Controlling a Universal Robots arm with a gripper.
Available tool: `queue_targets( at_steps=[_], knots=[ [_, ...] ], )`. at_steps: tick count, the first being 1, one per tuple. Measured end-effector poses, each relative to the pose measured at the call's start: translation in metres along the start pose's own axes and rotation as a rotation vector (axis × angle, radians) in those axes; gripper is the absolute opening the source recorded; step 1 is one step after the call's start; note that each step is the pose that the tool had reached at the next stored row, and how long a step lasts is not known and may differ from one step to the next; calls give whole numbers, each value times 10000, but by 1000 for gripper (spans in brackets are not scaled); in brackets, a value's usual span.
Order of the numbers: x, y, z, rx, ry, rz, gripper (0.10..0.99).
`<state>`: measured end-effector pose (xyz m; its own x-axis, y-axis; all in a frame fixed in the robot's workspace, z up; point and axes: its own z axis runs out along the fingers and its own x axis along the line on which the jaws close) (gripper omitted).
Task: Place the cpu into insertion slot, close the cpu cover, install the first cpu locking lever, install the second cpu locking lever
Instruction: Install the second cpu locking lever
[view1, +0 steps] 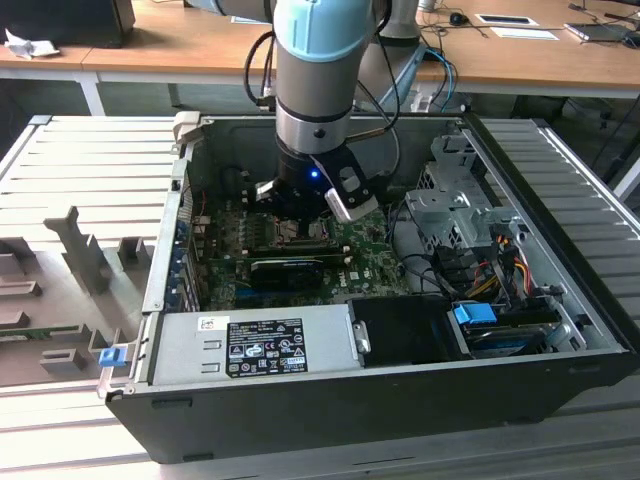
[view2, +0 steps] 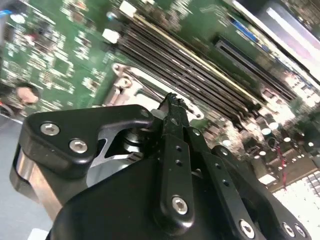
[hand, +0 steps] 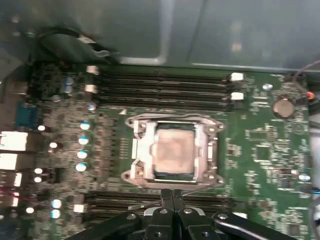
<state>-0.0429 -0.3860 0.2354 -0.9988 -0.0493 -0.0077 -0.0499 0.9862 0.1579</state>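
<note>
The cpu (hand: 173, 151) sits seated in the insertion slot (hand: 159, 175) under the lowered cpu cover (hand: 207, 150), just ahead of the clenched, empty gripper (hand: 171, 196); lever locking unconfirmed.

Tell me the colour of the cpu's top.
Dull grey-silver with a faint pinkish cast; the cpu shows best in the first wrist view.

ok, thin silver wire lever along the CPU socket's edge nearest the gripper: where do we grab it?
Probably its free end, coming from above and straddling the wire. The thin silver wire lever lies low against the silver-grey metal cover frame, with black memory slots close alongside, so a sideways approach looks cramped.
</note>
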Motion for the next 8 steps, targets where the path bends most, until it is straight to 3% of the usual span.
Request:
queue_targets(
  at_steps=[2,8],
  knots=[
    [70,1,12,2,2,-3,106],
    [167,-11,117,2,7,-21,106]
  ],
)
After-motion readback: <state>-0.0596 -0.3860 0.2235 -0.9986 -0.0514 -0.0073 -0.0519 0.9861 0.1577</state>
